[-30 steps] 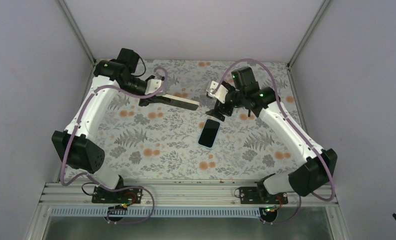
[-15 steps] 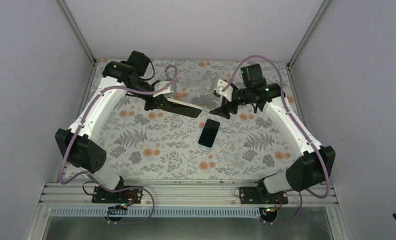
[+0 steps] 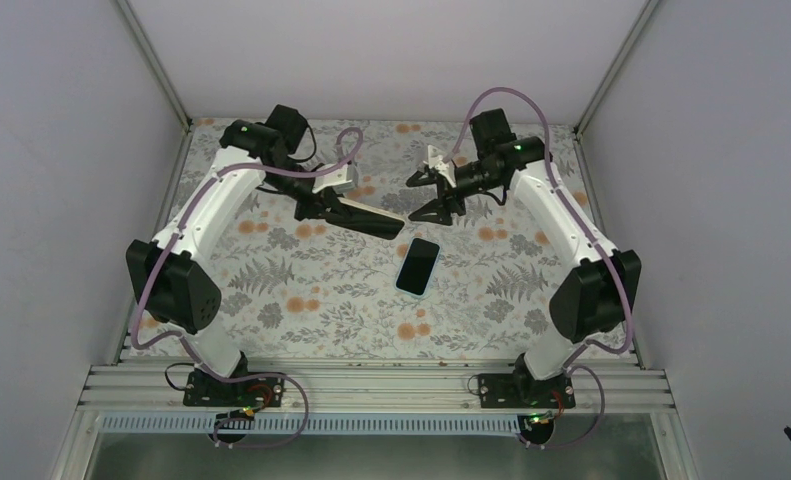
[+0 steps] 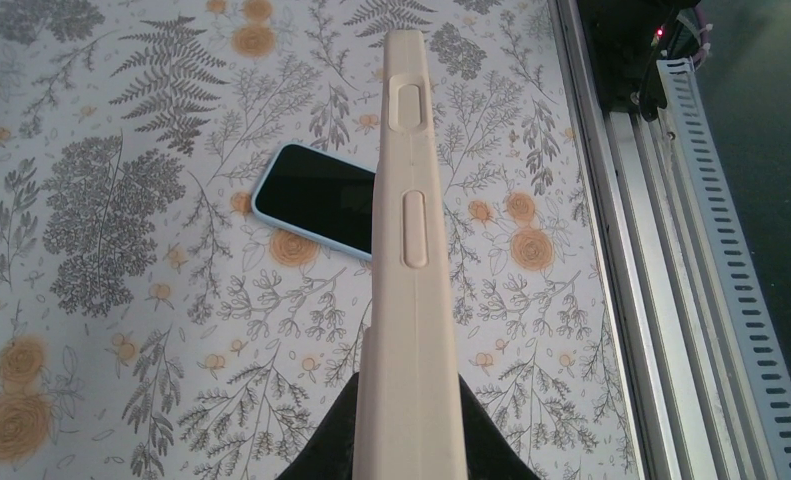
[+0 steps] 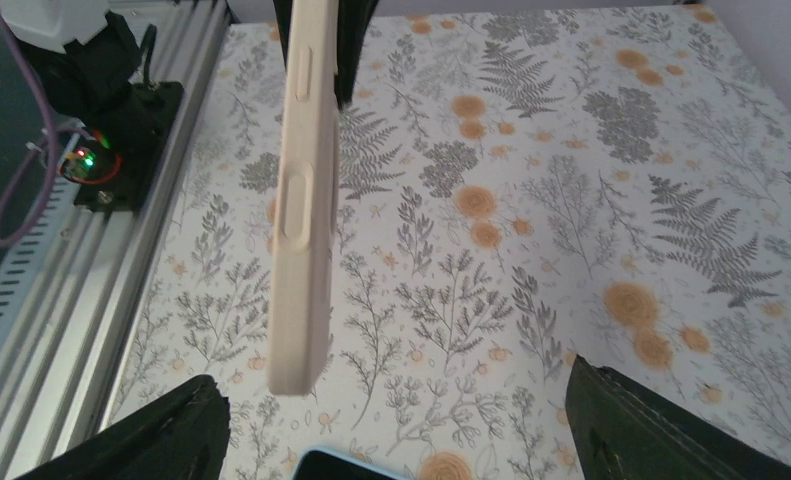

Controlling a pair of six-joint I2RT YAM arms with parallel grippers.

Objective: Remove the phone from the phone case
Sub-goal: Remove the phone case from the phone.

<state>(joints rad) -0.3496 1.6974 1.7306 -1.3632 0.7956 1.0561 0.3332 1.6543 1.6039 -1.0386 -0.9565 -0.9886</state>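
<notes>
The phone [image 3: 418, 267] lies flat on the floral cloth, black screen up, with a pale blue rim. It also shows in the left wrist view [image 4: 316, 200] and at the bottom edge of the right wrist view [image 5: 346, 465]. My left gripper [image 3: 321, 207] is shut on one end of the beige phone case [image 3: 371, 218], held in the air above and left of the phone. In the left wrist view the phone case [image 4: 411, 250] is seen edge-on, side buttons showing, with the left gripper [image 4: 408, 410] round it. My right gripper [image 3: 412, 200] hangs open and empty just past the phone case's free end [image 5: 306, 200]; in its own view the right gripper [image 5: 391, 378] has the case's free end showing between its fingers.
Floral cloth [image 3: 301, 290] covers the table. An aluminium rail [image 3: 371, 385] with both arm bases runs along the near edge. Grey walls and corner posts [image 3: 156, 60] close in the left, right and back.
The left arm lowered the case a little and tilted it. The right gripper rose and drew back from above the phone, turned toward the case's free end, jaws slightly narrower.
</notes>
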